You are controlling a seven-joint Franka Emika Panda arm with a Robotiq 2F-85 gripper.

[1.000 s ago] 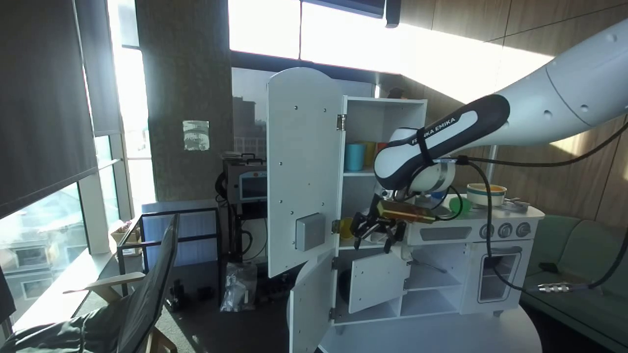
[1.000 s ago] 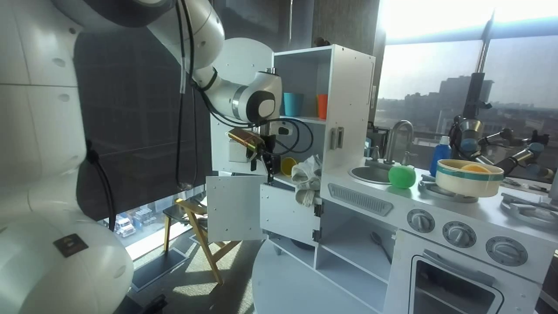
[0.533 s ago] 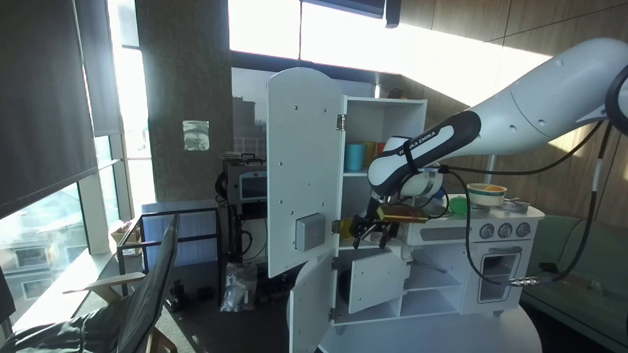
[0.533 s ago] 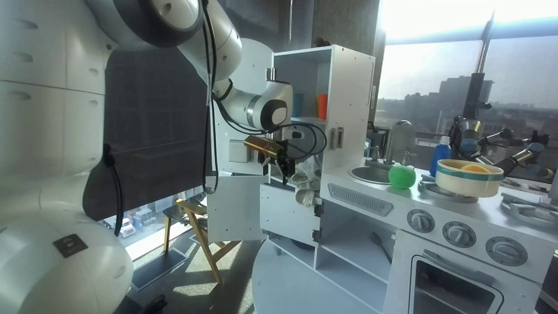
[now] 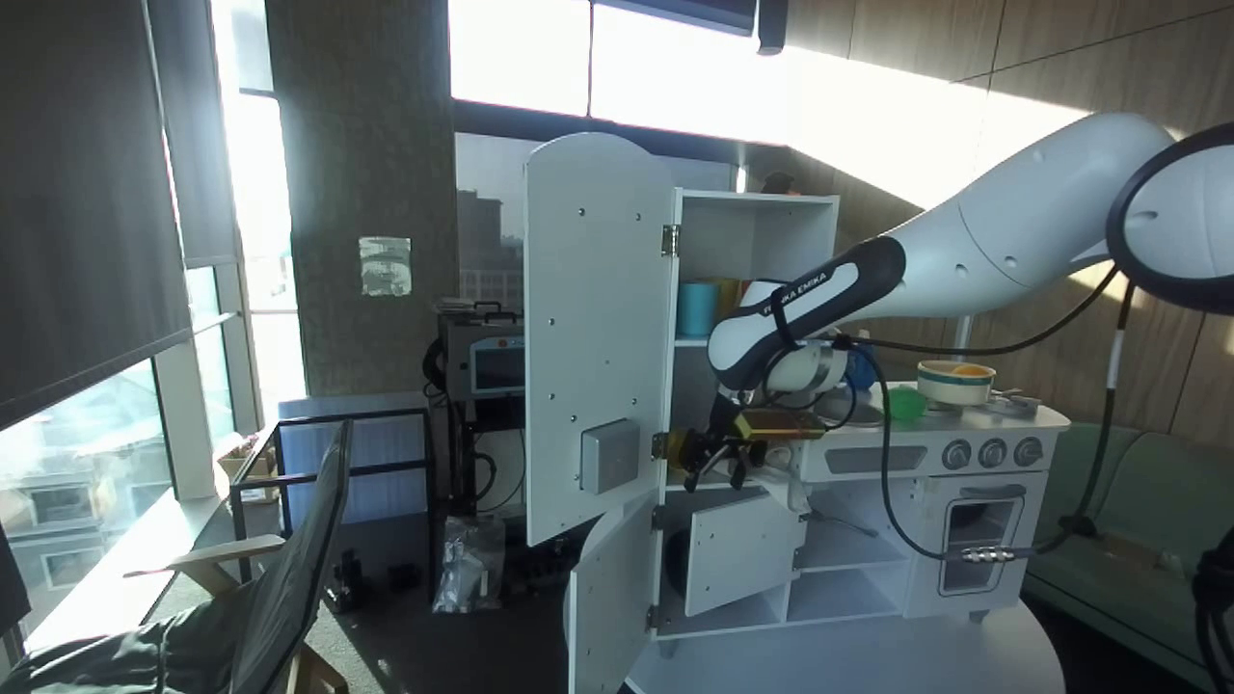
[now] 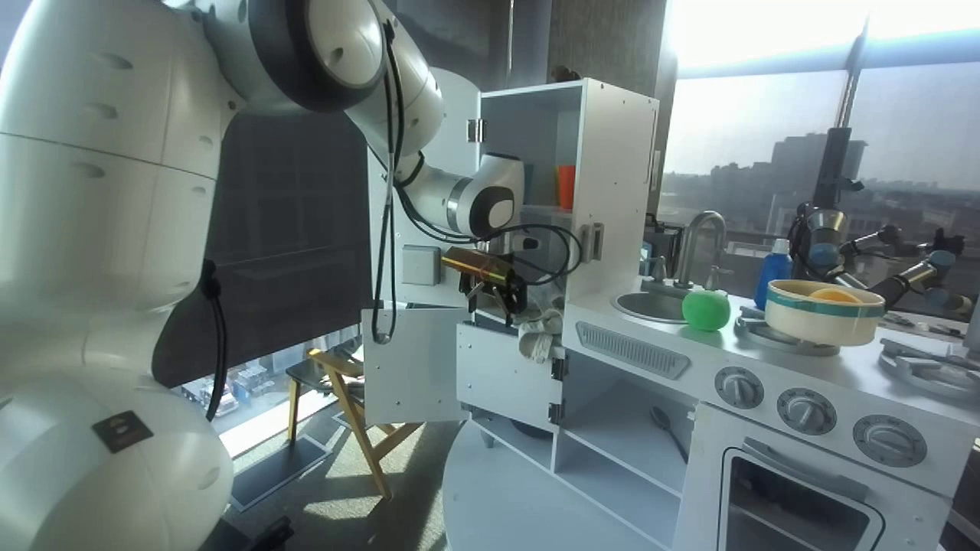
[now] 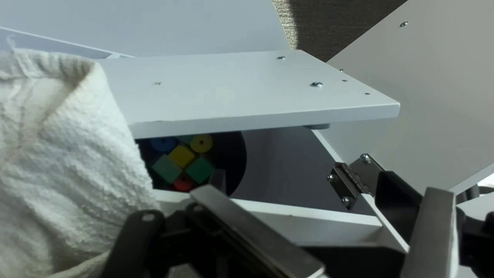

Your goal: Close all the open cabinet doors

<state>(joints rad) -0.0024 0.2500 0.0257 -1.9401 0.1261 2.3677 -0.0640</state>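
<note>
Three white cabinet doors stand open. The tall upper door [image 5: 600, 337] is swung wide; it is partly behind the arm in an exterior view [image 6: 387, 260]. The lower left door [image 5: 612, 598] is wide open and shows at the right in the wrist view [image 7: 424, 85]. The lower right door [image 5: 742, 554] is partly open; it also shows in an exterior view [image 6: 509, 367] and in the wrist view [image 7: 231, 90]. My gripper [image 5: 715, 472] is open and empty at the middle shelf, above the lower right door; it also shows in an exterior view [image 6: 492, 302] and in the wrist view [image 7: 305, 185].
A white towel [image 7: 69, 162] hangs over the shelf edge beside my gripper. A round dark thing with coloured pieces [image 7: 198, 164] lies inside the lower compartment. Cups [image 5: 697, 308] stand on the upper shelf. A pot [image 6: 823, 312] and green ball [image 6: 706, 310] sit on the counter.
The arm has reached forward and its elbow has come lower. The gripper has moved in toward the cabinet shelf. The doors have not visibly moved.
</note>
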